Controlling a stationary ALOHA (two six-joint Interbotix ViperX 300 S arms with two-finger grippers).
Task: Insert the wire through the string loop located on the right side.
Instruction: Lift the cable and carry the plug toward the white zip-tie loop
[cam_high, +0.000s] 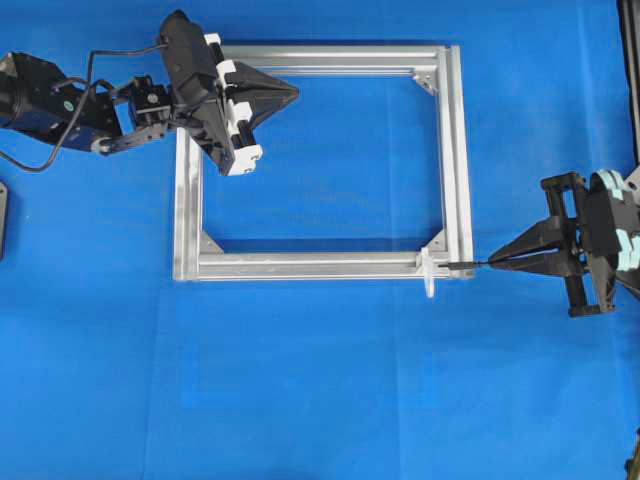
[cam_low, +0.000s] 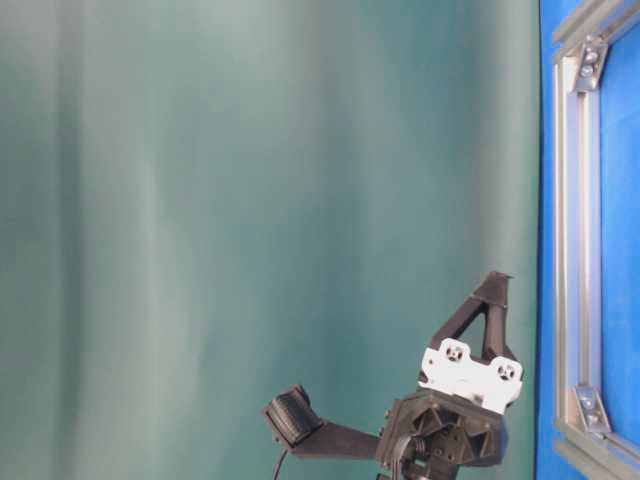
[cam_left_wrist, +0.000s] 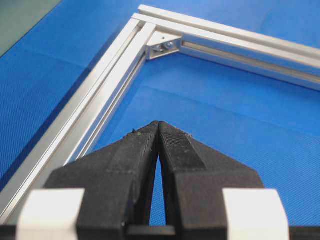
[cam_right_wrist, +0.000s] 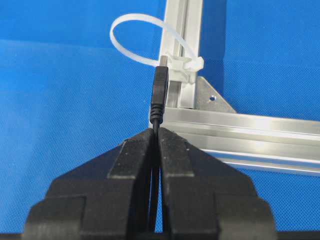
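My right gripper (cam_high: 492, 263) is shut on the wire (cam_right_wrist: 160, 92), a thin black cable with a slim plug that sticks out ahead of the fingertips. The plug's silvery tip points at the string loop (cam_right_wrist: 137, 42), a whitish band arching up from the silver frame (cam_right_wrist: 250, 130) at its near right corner. From overhead, the wire (cam_high: 466, 265) lies just right of the string loop (cam_high: 428, 275), with a small gap. I cannot tell whether the tip is inside the loop. My left gripper (cam_high: 290, 92) is shut on nothing and hovers over the frame's top left.
The rectangular silver frame (cam_high: 455, 150) lies flat on the blue cloth, with triangular brackets in its corners (cam_left_wrist: 165, 45). The left gripper (cam_low: 497, 280) shows beside the frame's bar (cam_low: 575, 250) in the table-level view. A black cable trails from the left arm.
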